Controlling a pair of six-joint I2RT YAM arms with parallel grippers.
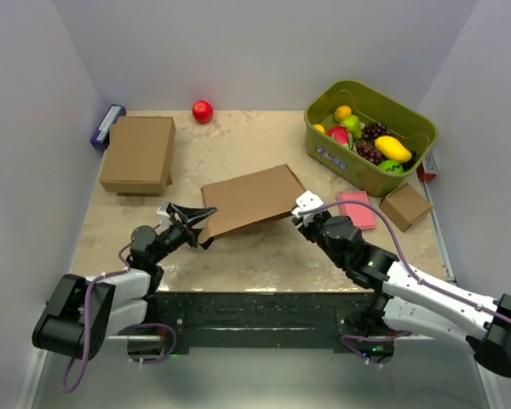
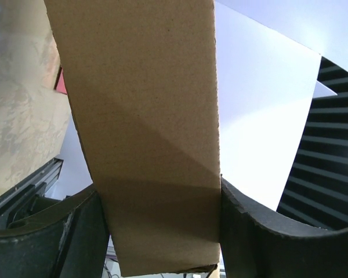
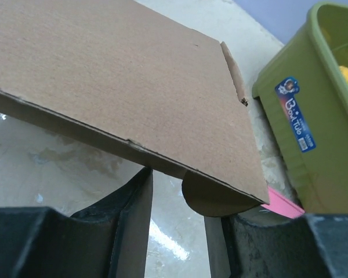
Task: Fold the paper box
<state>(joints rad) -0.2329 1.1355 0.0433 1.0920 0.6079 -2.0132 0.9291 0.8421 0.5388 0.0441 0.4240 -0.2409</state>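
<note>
Left gripper (image 1: 206,223) is clamped on the near left corner of the paper box (image 1: 251,198), which sits mid-table with its near edge raised. Right gripper (image 1: 304,207) straddles a rounded tab at the box's right edge; whether it grips cannot be told. Bare table (image 1: 264,256) lies nearside, and the green bin (image 3: 330,162) stands near the right corner, its blue label (image 3: 294,113) showing the word 'Tub' in white script.

White shells and chunky black joints make up the left arm (image 1: 123,285) and right arm (image 1: 426,298), each strung with a looping purple cable (image 1: 88,328), the right gripper (image 3: 177,231) showing dark fingers (image 3: 130,226) with grey inner faces.
</note>
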